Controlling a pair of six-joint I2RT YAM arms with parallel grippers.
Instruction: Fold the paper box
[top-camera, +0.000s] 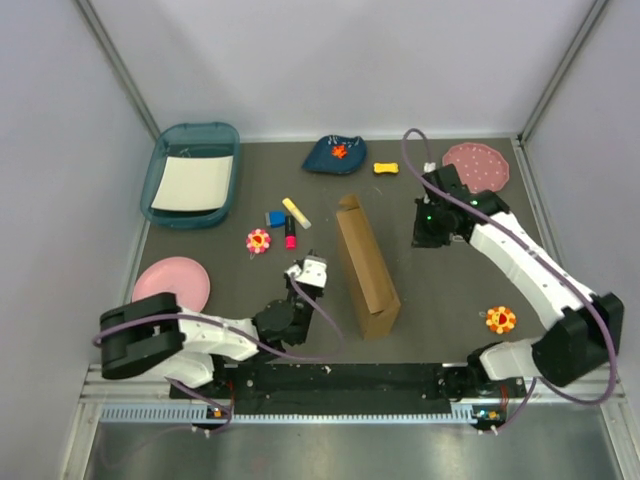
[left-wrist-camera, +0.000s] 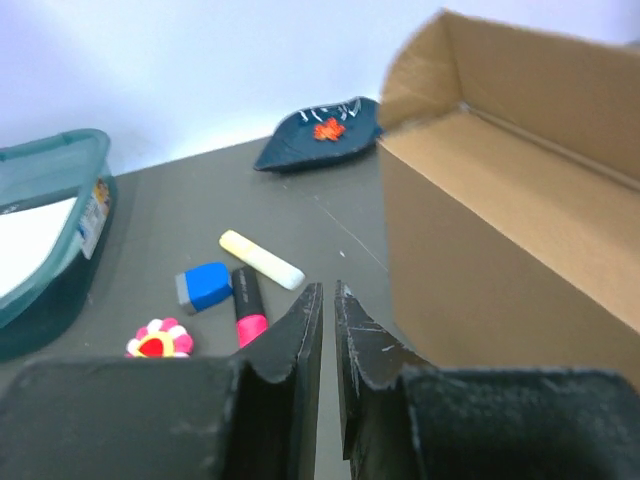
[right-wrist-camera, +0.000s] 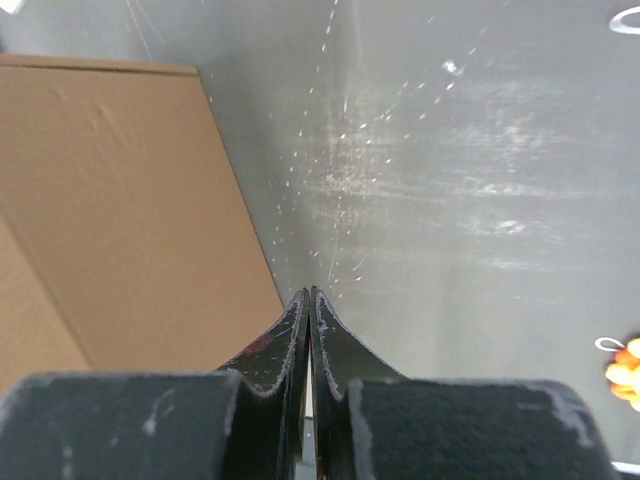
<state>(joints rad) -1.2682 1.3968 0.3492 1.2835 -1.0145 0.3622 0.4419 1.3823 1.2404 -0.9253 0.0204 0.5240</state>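
The paper box is a long brown cardboard shape lying mid-table, a closed side facing right and a flap standing at its far end. It also shows at the right of the left wrist view and at the left of the right wrist view. My left gripper sits just left of the box; its jaws are shut with a hairline gap and hold nothing. My right gripper hovers right of the box above bare table, with its jaws shut and empty.
A teal tray with a white sheet stands back left, and a pink plate lies left. Blue eraser, yellow chalk, pink marker and flower toy lie left of the box. Dark dish, yellow bone, dotted plate, second flower.
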